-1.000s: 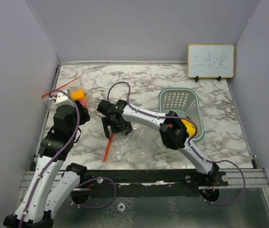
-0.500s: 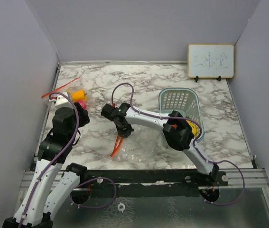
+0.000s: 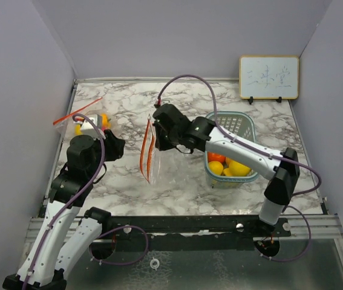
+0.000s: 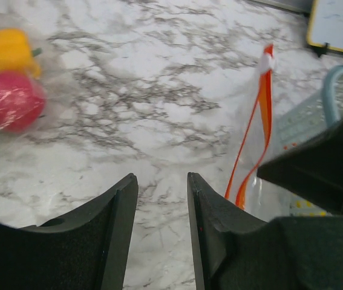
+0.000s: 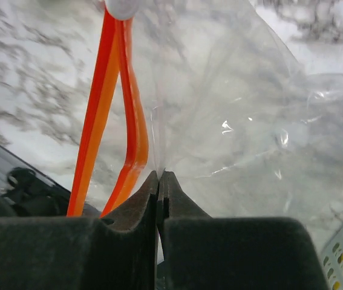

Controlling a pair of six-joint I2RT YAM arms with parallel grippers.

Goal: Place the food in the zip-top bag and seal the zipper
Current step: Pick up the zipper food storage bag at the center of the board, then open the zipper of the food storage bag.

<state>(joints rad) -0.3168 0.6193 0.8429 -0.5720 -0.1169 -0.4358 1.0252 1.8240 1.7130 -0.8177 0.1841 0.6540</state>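
1. Grey-veined white marble tabletop [image 3: 189,99] is lying between plain lilac walls, and a pale green plastic mesh basket [image 3: 244,119] is sitting on it.
2. Just left of the basket, the right gripper [image 5: 159,175] is holding up the clear zip-top bag with an orange zipper strip [image 3: 149,154]. Its jaws are pressed together on the thin film right beside the zipper, and the bag is hanging edge-on with a narrow mouth.
3. Further left of the basket, the left gripper [image 4: 162,178] is hovering with its fingers slightly spread, pinching nothing and pointing toward the bag.
4. Inside the basket, small glossy toy fruits [image 3: 238,167] are lying in a heap. I am counting roughly four, orange and yellow, though they overlap too much to be sure.
5. Far left of the basket, one yellow toy fruit [image 4: 2,51] and one red-pink round toy fruit [image 4: 11,99] are lying under clear film, with a green sliver beside them.
6. Risks:
   - The slick film may be slipping from so small a pinch.
   - With only one lip held, the mouth is staying narrow, so a dropped fruit could bounce off.
7. Also counted: two arms, one basket, one held bag.
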